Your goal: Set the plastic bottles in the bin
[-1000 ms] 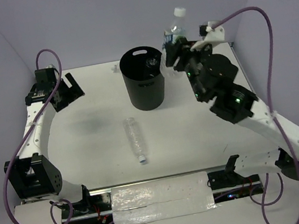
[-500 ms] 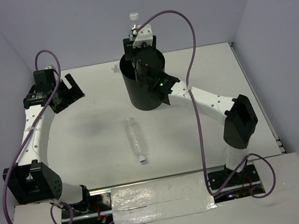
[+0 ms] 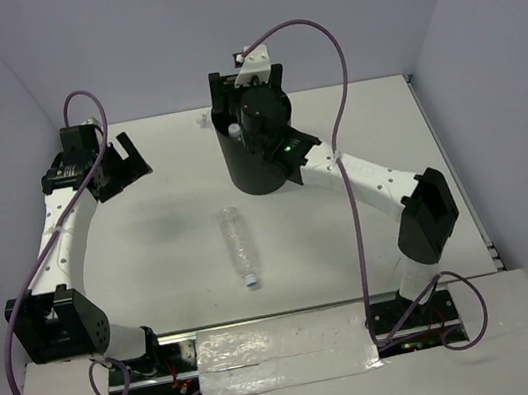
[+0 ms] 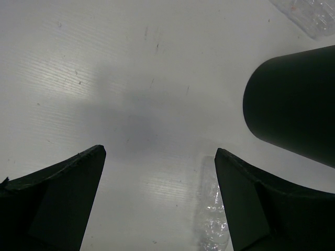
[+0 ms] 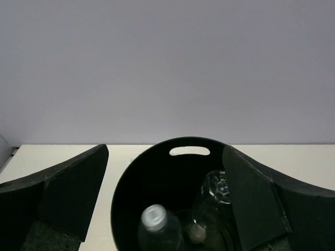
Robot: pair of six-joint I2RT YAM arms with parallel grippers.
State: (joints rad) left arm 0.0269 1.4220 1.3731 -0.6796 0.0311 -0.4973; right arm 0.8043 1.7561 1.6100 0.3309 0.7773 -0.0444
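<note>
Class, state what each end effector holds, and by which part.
Nothing: the left end effector and right end effector are both open and empty.

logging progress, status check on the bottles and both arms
Left gripper jaws open, empty, over table. Right gripper jaws open above bin, two bottles inside. Two bottles lie on table, one unobstructed, one partly behind bin.
</note>
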